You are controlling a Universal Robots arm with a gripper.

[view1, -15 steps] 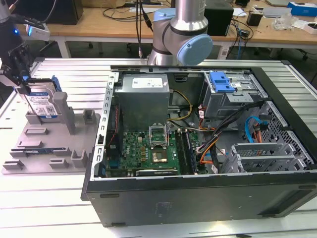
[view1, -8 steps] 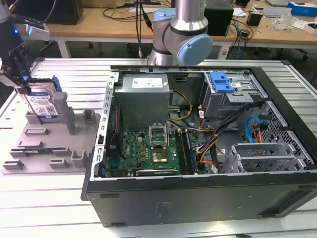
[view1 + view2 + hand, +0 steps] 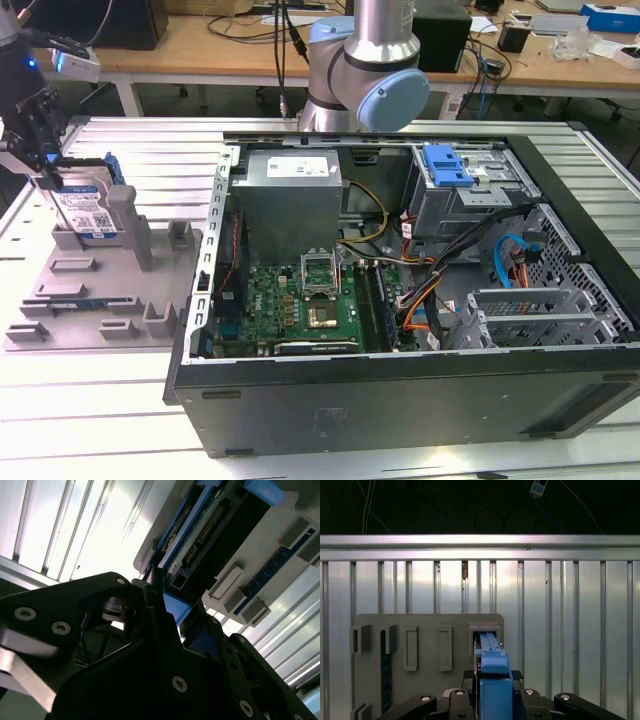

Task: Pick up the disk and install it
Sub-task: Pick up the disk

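- Exterior view: gripper (image 3: pixel 45 168) at the exterior view's left, atop the disk (image 3: pixel 88 212), which stands on edge in the grey fixture plate (image 3: pixel 90 300), well apart from the computer case (image 3: pixel 400 400).
- Second wrist view: claw straddles the disk's blue rail.
- First wrist view: claw looks clamped on the rail. Risk: a tilted lift jams the disk in its slot.

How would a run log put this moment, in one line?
hand: at top edge of disk | disk: upright in grey fixture plate | install: not yet done
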